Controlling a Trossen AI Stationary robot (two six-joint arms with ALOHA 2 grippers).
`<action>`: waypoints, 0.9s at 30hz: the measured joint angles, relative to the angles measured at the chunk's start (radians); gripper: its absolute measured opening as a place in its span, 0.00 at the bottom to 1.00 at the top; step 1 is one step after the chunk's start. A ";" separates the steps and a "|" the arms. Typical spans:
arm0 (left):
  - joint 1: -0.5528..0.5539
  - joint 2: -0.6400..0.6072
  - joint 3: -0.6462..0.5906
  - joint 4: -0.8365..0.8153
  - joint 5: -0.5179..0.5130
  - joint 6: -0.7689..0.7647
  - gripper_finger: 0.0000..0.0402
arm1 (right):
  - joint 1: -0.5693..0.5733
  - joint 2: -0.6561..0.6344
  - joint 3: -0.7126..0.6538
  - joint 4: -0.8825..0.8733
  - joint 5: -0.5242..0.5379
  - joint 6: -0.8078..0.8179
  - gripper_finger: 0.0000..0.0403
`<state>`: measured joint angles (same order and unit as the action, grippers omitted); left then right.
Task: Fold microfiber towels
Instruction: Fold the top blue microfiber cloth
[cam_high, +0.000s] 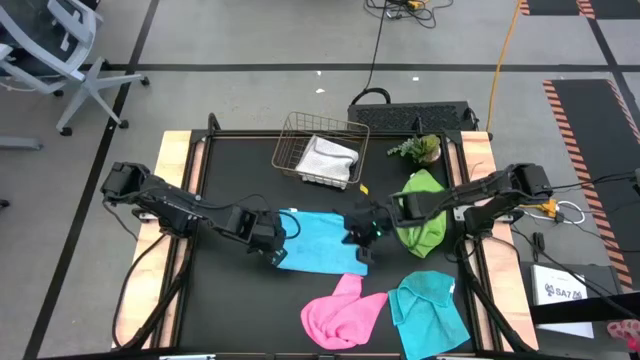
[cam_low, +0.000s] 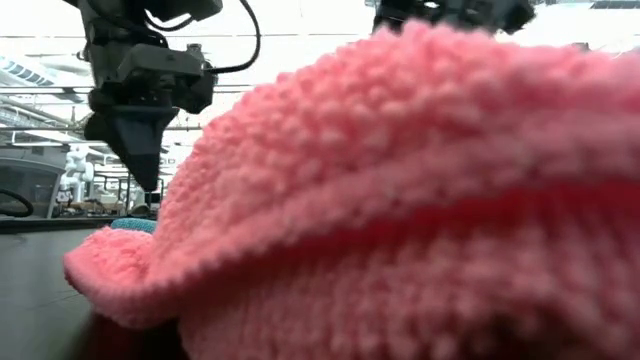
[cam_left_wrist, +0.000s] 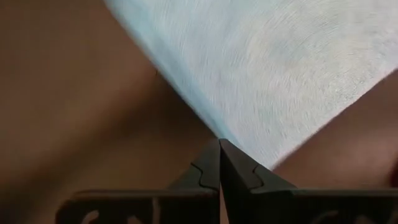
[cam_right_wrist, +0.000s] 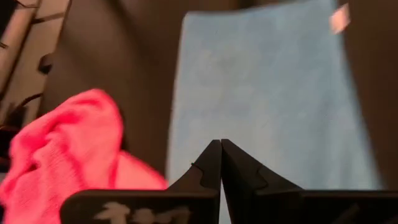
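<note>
A cyan-blue towel (cam_high: 320, 240) lies spread flat on the black table top. My left gripper (cam_high: 275, 250) is shut above its near left corner, and my right gripper (cam_high: 362, 250) is shut above its near right part. A pink towel (cam_high: 343, 315) lies crumpled near the front edge and fills the low view (cam_low: 420, 200). A second cyan towel (cam_high: 430, 310) lies crumpled to its right. A lime green towel (cam_high: 422, 210) lies bunched under my right arm. A white-grey towel (cam_high: 327, 158) lies in the wire basket. My left gripper hovers empty above the cyan towel's near left corner (cam_left_wrist: 233, 140), pointing down. The rest of the towel spreads away from the fingers. My right gripper hovers above the cyan towel near its near edge (cam_right_wrist: 205, 134) with shut fingers. The fingertips do not touch the towel, and the towel below them lies flat.
The copper wire basket (cam_high: 290, 135) stands at the back of the table, with a small green plant (cam_high: 418, 150) to its right. Wooden strips (cam_high: 172, 160) run along the table's left and right sides. Bare black table top (cam_high: 230, 300) lies at the front left.
</note>
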<state>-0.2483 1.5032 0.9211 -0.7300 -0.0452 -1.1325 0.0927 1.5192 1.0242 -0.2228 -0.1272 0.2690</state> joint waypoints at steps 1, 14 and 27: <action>-0.008 0.000 0.000 -0.007 0.021 -0.078 0.01 | -0.018 0.002 0.019 -0.016 0.000 -0.026 0.00; -0.159 0.000 -0.003 0.115 -0.058 -0.523 0.01 | -0.158 0.032 0.079 -0.044 -0.034 -0.201 0.00; -0.222 0.133 -0.003 0.213 -0.096 -0.706 0.02 | -0.176 0.053 0.078 -0.053 -0.061 -0.256 0.00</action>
<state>-0.4705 1.6362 0.9177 -0.5167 -0.1411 -1.8385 -0.0837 1.5719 1.1023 -0.2754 -0.1879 0.0132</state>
